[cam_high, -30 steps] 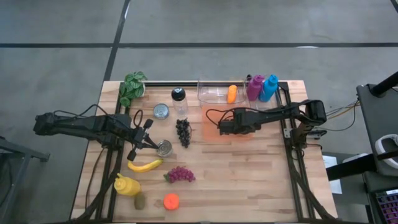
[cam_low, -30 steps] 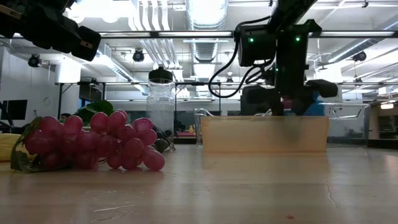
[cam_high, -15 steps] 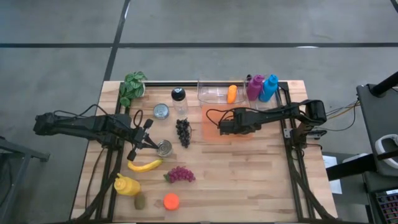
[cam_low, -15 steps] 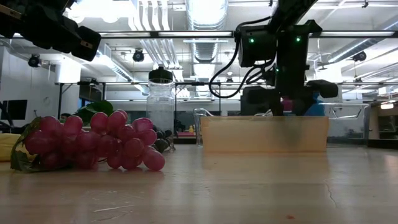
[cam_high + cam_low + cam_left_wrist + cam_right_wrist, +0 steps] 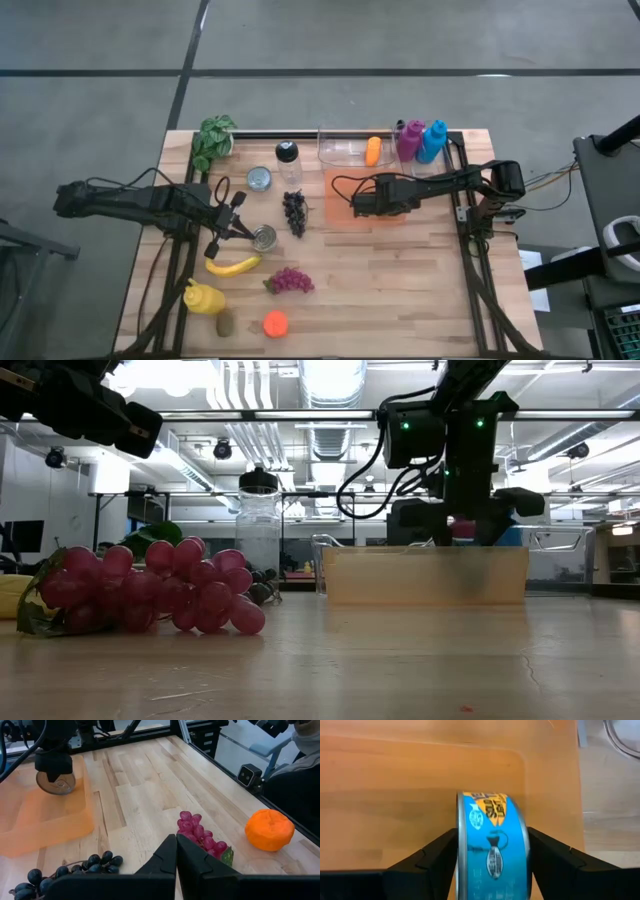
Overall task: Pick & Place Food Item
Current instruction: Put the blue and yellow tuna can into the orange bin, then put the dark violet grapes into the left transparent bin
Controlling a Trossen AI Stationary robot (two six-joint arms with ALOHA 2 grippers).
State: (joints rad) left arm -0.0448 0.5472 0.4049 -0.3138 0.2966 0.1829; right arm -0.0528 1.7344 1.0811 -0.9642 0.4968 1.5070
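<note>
The right gripper [image 5: 356, 204] is hanging over the orange tray [image 5: 392, 215] near the back of the table, and between its fingers [image 5: 430, 857] is sitting a blue-labelled tin can [image 5: 492, 847] on its edge — the fingers are standing partly apart, flanking the can's flat faces, and whether they are actually pressing on it I cannot tell. From the left wrist the can [image 5: 55, 782] is showing low inside the tray [image 5: 30, 827], under the dark gripper.

The left gripper [image 5: 215, 236] is waiting with its fingers [image 5: 162, 862] pinched together and holding nothing, hovering by a silver can [image 5: 264, 237]. Near it are lying black grapes [image 5: 293, 212], a banana [image 5: 232, 266], red grapes [image 5: 290, 281] and an orange [image 5: 275, 323].
</note>
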